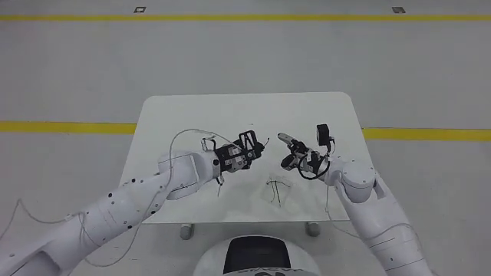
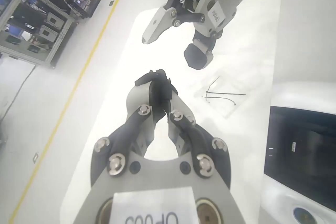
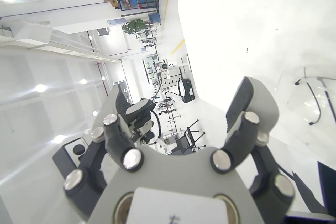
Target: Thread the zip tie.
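Thin black zip ties (image 1: 276, 188) lie on a clear plastic sheet (image 2: 231, 107) near the table's front edge; they also show as zip ties (image 2: 223, 95) and zip ties (image 3: 315, 101) in the wrist views. My left gripper (image 1: 261, 148) hovers above the table's middle with its fingers (image 2: 157, 83) shut, and I see a thin black zip tie between them. Facing it a short way off, my right gripper (image 1: 285, 150) stands open and empty. The left wrist view shows that right gripper (image 2: 170, 45) a short way ahead of my left one. The right gripper (image 3: 183, 101) is raised, with the zip ties off to one side.
The white table (image 1: 192, 115) has bare room at its back and left. A thin grey cable (image 1: 188, 134) loops beside the left arm. The table's front edge (image 1: 253, 221) lies close in front of the zip ties.
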Tool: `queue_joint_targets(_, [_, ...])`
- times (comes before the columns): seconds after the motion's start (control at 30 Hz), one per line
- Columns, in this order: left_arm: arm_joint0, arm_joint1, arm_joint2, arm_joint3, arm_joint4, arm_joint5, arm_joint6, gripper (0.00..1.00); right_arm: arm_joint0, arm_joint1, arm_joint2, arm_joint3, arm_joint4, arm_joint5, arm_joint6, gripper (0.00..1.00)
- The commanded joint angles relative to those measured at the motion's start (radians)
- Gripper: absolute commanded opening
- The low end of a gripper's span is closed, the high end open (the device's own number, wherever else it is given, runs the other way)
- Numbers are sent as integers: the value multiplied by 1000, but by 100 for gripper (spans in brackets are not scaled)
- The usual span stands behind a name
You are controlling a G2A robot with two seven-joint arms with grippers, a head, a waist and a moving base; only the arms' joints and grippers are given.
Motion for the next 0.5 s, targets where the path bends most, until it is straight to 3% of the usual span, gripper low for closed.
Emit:
queue_joint_targets(0.0, [-1, 0, 1, 0, 6, 1, -1, 0, 0, 0, 0, 0, 0, 0, 0, 100])
queue_joint_targets(0.13, [-1, 0, 1, 0, 6, 1, -1, 0, 0, 0, 1, -2, 1, -6, -3, 100])
queue_joint_targets(0.2, [11, -1, -15, 31, -58, -1, 7, 0, -15, 4, 11, -2, -17, -81, 6, 100])
queue_joint_targets(0.3, [26, 3, -62, 75, -268, -63, 6, 0, -38, 18, 48, 9, -62, -196, 67, 100])
queue_joint_targets(0.47, [40, 21, -88, 88, -515, -70, -20, 0, -48, 35, 93, 57, -77, -333, 160, 100])
